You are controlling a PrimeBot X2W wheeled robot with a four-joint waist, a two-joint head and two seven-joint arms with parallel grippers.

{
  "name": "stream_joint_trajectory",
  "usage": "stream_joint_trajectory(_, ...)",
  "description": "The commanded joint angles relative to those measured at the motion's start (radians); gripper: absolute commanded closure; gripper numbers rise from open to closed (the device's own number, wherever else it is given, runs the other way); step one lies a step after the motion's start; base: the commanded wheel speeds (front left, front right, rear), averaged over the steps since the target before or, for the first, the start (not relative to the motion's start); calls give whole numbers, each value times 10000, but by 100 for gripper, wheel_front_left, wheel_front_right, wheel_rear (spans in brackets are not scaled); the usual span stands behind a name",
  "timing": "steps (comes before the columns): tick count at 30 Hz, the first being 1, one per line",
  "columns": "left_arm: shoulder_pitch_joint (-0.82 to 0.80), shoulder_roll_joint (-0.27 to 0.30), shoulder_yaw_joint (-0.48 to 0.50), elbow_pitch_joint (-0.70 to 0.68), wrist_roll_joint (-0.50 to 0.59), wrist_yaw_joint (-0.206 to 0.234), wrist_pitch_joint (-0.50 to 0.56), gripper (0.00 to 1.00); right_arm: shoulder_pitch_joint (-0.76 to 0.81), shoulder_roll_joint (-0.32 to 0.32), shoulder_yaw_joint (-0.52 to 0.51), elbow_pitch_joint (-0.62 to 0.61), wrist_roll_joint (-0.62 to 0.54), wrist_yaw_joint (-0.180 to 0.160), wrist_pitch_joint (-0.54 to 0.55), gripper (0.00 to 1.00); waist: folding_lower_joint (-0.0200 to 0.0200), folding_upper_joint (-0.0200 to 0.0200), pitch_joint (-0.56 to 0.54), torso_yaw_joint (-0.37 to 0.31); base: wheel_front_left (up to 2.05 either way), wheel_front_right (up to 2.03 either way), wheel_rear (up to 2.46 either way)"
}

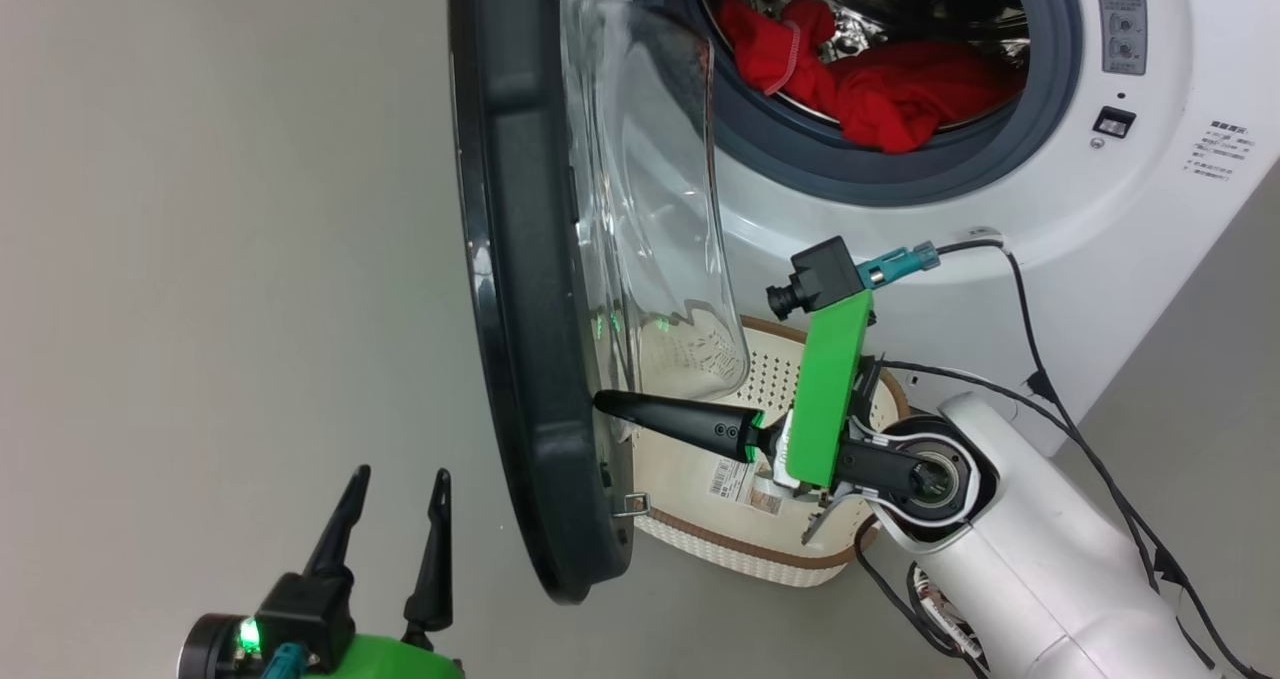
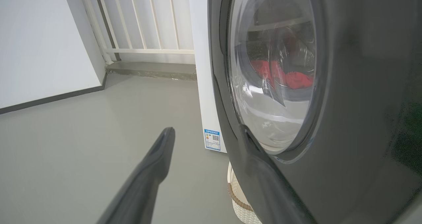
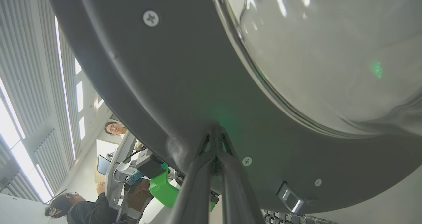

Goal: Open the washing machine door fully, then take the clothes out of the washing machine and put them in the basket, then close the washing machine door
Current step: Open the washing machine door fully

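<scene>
Door [image 1: 520, 259] against tip of closed right hand [image 1: 600, 402]; left hand [image 1: 400, 474] wide, nearby.

No word is readable: the washer [image 1: 1000, 239] carries a grey label [image 1: 1118, 17] with a warning triangle and a blue label [image 2: 212, 140] with a QR code, and the basket [image 1: 770, 374] a barcode sticker [image 1: 745, 484].

Big white boxy washing machine [image 1: 1000, 219] w/ grey rubber seal, shiny steel drum. Round door [image 1: 525, 259]: glossy black rim, clear glass centre. Soft fabric clothes [image 1: 900, 94]: bright red. Small plastic basket [image 1: 775, 384]: cream-white, pattern of small holes, brown woven-look rim. Floor [image 1: 200, 259]: plain grey.
</scene>
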Motion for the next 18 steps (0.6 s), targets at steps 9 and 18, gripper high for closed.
stream_joint_trajectory(9, 31, 152, 654, -114, 137, -160, -122, 0, 608, -578, 150, -371, -731, 16, -1170, 0, -1, 0, -214, -353, 0, 0, 0)
stream_joint_trajectory(18, 258, 152, 1012, -148, 257, -233, -122, 0, 1398, -2072, 966, 203, -1991, 16, -3490, 0, -1, 0, -380, -828, 0, 0, 0)
